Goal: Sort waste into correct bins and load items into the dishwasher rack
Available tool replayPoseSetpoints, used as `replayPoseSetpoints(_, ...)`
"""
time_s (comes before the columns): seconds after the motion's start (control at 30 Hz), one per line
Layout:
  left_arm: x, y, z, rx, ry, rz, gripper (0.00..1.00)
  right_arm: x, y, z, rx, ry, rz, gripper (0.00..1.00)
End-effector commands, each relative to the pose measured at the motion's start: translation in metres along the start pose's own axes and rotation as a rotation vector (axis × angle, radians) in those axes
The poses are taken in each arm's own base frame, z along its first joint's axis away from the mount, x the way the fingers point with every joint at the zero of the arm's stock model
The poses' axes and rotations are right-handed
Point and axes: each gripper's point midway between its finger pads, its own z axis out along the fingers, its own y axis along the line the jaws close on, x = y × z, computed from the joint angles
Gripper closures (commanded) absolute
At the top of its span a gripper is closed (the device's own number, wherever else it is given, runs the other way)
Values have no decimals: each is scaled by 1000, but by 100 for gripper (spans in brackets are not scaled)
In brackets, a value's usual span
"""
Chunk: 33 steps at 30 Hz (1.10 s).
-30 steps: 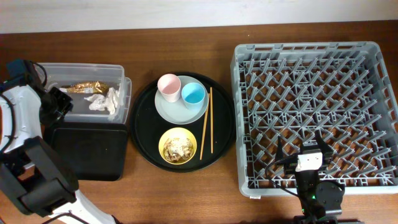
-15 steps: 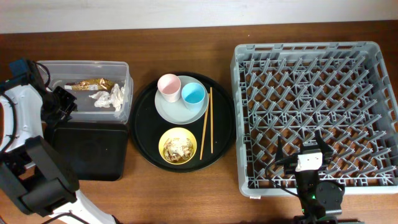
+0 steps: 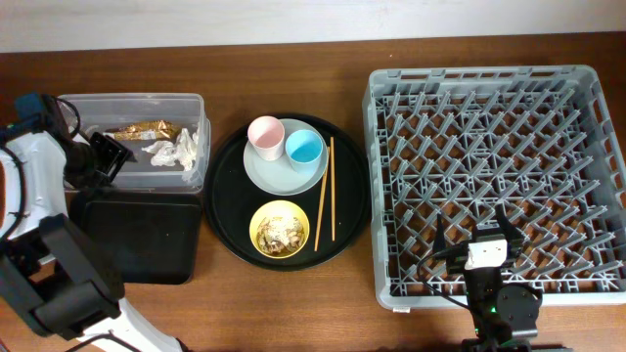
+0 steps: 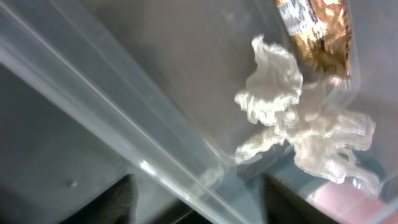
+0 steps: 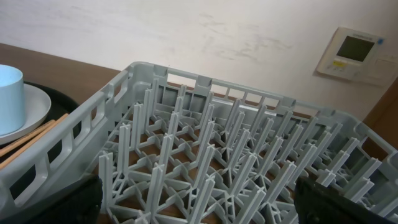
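Note:
The clear box point(image 3: 132, 103) holds the brown-gold wrapper point(image 3: 142, 128) and the white tissue point(image 3: 176, 151); both also show in the left wrist view, the wrapper point(image 4: 317, 31) and the tissue point(image 4: 292, 118). My left gripper point(image 3: 104, 156) is open at the box's left front corner, with the box wall point(image 4: 124, 130) running between its fingers point(image 4: 118, 202). The shallow black tray point(image 3: 137, 235) lies in front of the box. The pink cup point(image 3: 265, 134) and blue cup point(image 3: 304, 148) stand on the plate point(image 3: 279, 174). The yellow bowl point(image 3: 280, 229) holds food scraps. The chopsticks point(image 3: 326, 193) lie beside them. My right gripper point(image 3: 486, 233) is open and empty over the front of the rack point(image 3: 499, 117).
The plate, cups, bowl and chopsticks sit on a large round black tray point(image 3: 227, 196) between the bins and the rack. The rack's upright pegs point(image 5: 205, 143) fill the right wrist view. A wall with a white control panel point(image 5: 356, 53) stands behind the table.
The clear box has shifted a little towards the back and right, with tissue and wrapper sliding inside it. My left gripper moved slightly right with it. The right arm has not moved.

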Motion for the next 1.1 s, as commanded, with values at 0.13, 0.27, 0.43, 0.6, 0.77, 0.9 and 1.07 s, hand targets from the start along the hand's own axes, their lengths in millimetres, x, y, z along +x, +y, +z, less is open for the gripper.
replayPoseSetpoints(0.13, -17, -40, -109, 65, -116, 112, 1, 2, 2, 0, -8, 4, -8, 2)
replayPoseSetpoints(0.27, 48, -60, -132, 116, 68, 295, 1, 2, 2, 0, -8, 4, -8, 2)
replayPoseSetpoints(0.43, 141, -120, -149, 195, 117, 711, 1, 2, 2, 0, -8, 4, -8, 2)
replayPoseSetpoints(0.6, 240, -155, -177, 275, 126, 1001, 1, 2, 2, 0, -8, 4, -8, 2)
replayPoseSetpoints(0.77, 318, -167, -181, 316, 205, 1220, 1, 2, 2, 0, -8, 4, -8, 2)
replayPoseSetpoints(0.9, 361, -167, -181, 315, 246, 1348, 1, 2, 2, 0, -8, 4, -8, 2)
replayPoseSetpoints(1.07, 388, -165, -181, 326, 280, 1424, 1, 2, 2, 0, -9, 4, -8, 2)
